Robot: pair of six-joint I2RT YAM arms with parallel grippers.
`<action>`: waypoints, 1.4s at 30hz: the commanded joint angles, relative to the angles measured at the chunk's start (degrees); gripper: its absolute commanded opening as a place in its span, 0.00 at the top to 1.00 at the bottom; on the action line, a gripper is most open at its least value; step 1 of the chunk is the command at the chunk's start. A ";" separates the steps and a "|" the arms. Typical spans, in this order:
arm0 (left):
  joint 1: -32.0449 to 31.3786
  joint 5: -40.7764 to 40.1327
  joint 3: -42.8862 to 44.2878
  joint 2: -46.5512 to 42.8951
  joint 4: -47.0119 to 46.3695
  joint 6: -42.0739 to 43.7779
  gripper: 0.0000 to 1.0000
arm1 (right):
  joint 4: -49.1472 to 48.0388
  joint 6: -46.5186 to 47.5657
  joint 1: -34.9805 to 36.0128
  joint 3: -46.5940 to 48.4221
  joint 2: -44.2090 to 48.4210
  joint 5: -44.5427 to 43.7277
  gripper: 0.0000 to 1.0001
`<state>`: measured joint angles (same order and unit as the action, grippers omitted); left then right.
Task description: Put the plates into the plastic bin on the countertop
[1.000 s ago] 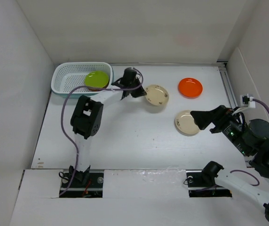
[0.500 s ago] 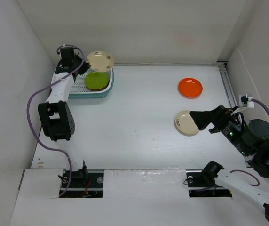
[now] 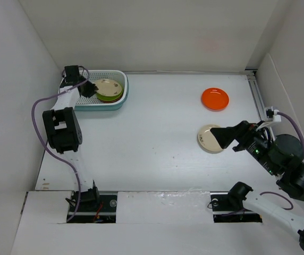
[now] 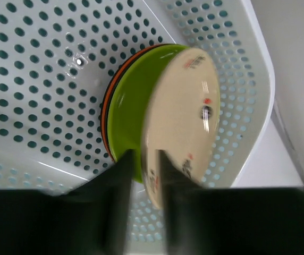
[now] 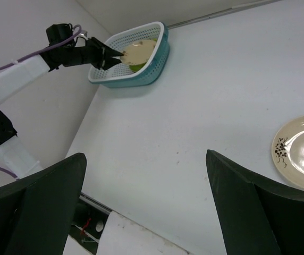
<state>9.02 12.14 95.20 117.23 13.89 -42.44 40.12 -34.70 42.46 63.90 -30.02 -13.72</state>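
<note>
The left arm point(image 3: 61, 114) has been carrying the beige plate point(image 3: 108, 86) across the desk point(image 3: 157, 143). 1 second ago it was holding this plate just right of the plastic bin point(image 3: 101, 104), half a second ago it was hanging over the bin's far edge, and now it is lowering the plate inside the bin.

In the left wrist view the plate point(image 4: 181, 117) is tilting on edge and leaning against the lime green plate point(image 4: 128, 117), which is topping a stack showing an orange rim and a dark rim beneath. The left jaws are straddling the plate's lower rim, 1 finger point(image 4: 121, 180) on each side. The plate is blurring, and the left jaws are letting it go.

The right arm has barely been moving over the same second. The right jaws are standing spread wide and grasping nothing, hovering at the near edge of the second beige plate point(image 3: 209, 138), which is lying flat on the desk.

This probably means the delivery is in its final step: once freed, the plate should be settling onto the stack. 2 plates are lying outside the bin, the beige one by the right jaws and the orange plate point(image 3: 215, 99) beyond it.
</note>
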 commanded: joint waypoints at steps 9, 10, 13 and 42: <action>-3.12 2.36 -1.15 -13.24 -2.46 2.53 0.00 | -2.94 0.86 0.43 0.17 -0.21 0.71 0.00; -3.91 1.66 -1.15 -14.30 -2.46 3.05 0.00 | -2.94 0.86 0.43 0.17 -0.21 0.71 0.00; -9.26 1.66 -2.47 -17.56 -1.94 4.72 0.00 | -2.94 0.25 0.43 -0.35 -0.92 -1.48 0.00; -55.50 10.61 -16.72 4.22 -29.45 -0.45 0.06 | 0.14 -2.30 -11.61 -1.14 -0.65 3.09 0.00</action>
<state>-45.87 21.82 75.09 118.32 -13.15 -41.71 40.27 -38.04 31.14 61.45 -31.38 -11.11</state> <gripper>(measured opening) 0.947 0.999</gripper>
